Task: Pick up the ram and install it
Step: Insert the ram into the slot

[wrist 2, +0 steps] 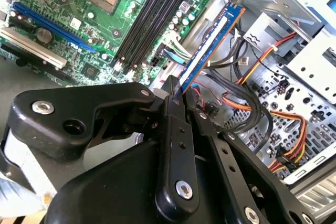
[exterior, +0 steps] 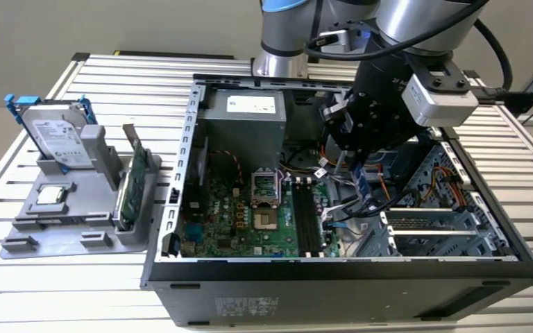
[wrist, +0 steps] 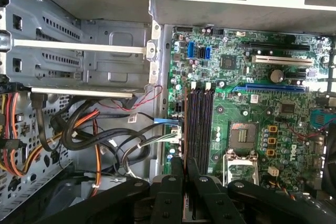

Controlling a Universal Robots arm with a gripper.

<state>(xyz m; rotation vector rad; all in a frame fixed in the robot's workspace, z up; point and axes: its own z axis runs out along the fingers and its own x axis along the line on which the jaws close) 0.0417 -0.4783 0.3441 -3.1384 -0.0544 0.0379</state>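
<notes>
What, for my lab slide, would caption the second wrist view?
Hand grips the ram inside the case, near the memory slots.

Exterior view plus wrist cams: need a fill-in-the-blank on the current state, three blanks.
1. The gripper is shut on the ____.
2. The black memory slots on the motherboard are all ____.
3. Outside the case, on the grey holder, the hard drive stands in a ____ frame.

Missing words: ram; empty; blue.
</notes>
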